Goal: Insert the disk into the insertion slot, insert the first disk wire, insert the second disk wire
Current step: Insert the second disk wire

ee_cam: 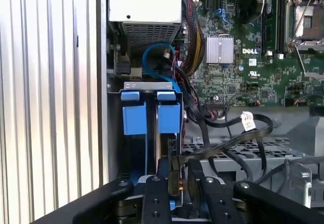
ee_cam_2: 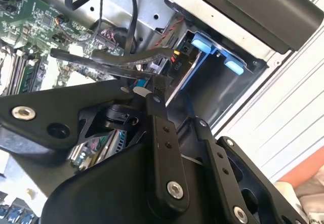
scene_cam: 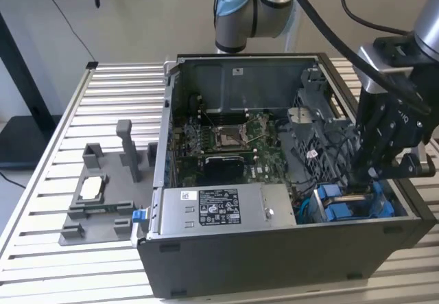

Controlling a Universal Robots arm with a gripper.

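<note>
the disk (ee_cam: 163, 148), a thin silver-grey slab edged in bright blue plastic, stands on edge inside the insertion slot (ee_cam: 151, 88), the dark metal cage with two blue tabs at the lower right of the exterior view (scene_cam: 350, 204) and at centre left of the first wrist view. the gripper (ee_cam: 183, 172) sits low in the first wrist view, its black fingers (ee_cam: 169, 169) open around a small dark connector (ee_cam: 176, 163) at the disk's near end. black cables (ee_cam: 238, 133) loop across just beside the slot, and a blue cable (ee_cam: 152, 52) curls above it. the grey power supply box (scene_cam: 219, 208) and green motherboard (scene_cam: 233, 139) fill the open computer case (scene_cam: 288, 249); a grey fixture (scene_cam: 103, 194) lies at left on the slatted table (scene_cam: 123, 91).
</note>
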